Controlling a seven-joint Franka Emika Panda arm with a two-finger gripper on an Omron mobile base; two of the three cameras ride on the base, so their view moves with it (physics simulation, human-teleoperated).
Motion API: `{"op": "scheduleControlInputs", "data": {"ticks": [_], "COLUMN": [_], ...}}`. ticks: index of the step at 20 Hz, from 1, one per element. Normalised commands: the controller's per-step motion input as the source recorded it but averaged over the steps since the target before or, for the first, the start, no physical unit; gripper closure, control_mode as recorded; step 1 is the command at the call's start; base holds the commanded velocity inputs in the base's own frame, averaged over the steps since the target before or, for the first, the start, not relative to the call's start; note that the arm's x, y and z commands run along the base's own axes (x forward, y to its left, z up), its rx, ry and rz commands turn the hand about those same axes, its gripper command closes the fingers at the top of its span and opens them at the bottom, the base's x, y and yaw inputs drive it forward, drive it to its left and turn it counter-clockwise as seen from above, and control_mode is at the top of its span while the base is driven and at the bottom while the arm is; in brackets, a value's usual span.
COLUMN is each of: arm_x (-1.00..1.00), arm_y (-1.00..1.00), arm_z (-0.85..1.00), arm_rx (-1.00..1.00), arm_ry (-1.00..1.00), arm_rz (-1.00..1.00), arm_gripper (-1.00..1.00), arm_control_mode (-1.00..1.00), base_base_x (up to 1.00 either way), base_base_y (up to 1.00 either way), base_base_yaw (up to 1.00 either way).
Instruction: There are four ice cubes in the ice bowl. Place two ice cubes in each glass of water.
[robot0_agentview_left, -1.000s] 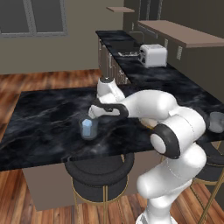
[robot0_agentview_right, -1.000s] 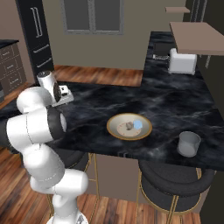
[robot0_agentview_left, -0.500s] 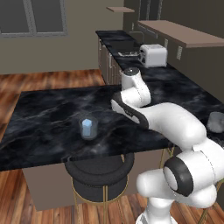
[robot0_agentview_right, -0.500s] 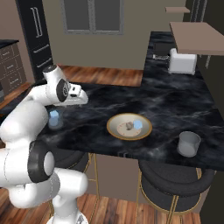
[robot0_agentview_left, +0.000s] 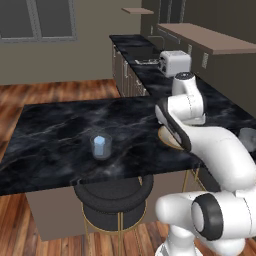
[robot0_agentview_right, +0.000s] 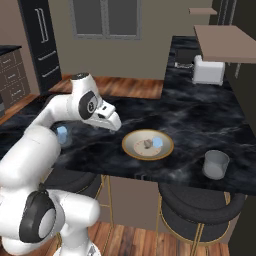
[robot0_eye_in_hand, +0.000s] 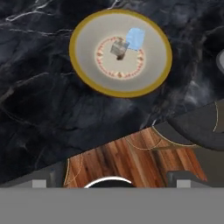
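Note:
The ice bowl (robot0_eye_in_hand: 72, 49) has a golden rim and holds two ice cubes, one pale blue (robot0_eye_in_hand: 134, 38) and one greyer (robot0_eye_in_hand: 118, 47) beside it at the centre. In the right base view the ice bowl (robot0_agentview_right: 126, 146) lies mid-counter, and my gripper (robot0_agentview_right: 114, 125) hangs open and empty just left of it. In the hand view the gripper (robot0_eye_in_hand: 111, 183) has its fingertips (robot0_eye_in_hand: 39, 183) spread wide. One glass of water (robot0_agentview_left: 100, 146) stands at the left with a pale cube inside. The other glass of water (robot0_agentview_right: 216, 164) stands right of the bowl.
A silver toaster (robot0_agentview_right: 208, 70) sits on the far counter. Round black stools (robot0_agentview_right: 200, 212) with gold legs stand under the near counter edge (robot0_agentview_right: 150, 175). My own arm (robot0_agentview_left: 200, 140) covers most of the bowl in the left base view.
My arm has swung from above the left glass over to the bowl's side. The gripper stays open. A cube sits in the left glass.

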Motion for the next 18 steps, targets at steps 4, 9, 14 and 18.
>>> {"op": "scheduleControlInputs", "data": {"ticks": [4,9,14,18], "arm_x": [-0.38,-0.02,0.34,0.28], "arm_y": [-1.00,-0.65,-0.11,-0.06], "arm_z": [0.00,0.00,0.00,-0.01], "arm_rx": [0.10,0.08,0.05,0.03], "arm_ry": [0.04,0.01,0.02,0.02], "arm_rz": [-0.16,-0.15,-0.04,-0.04], "arm_gripper": [-1.00,-1.00,-1.00,-1.00], "arm_control_mode": [-1.00,-1.00,-1.00,-1.00], "base_base_x": [0.00,0.00,0.00,0.00], "base_base_y": [0.00,0.00,0.00,0.00], "base_base_yaw": [0.00,0.00,0.00,0.00]}}
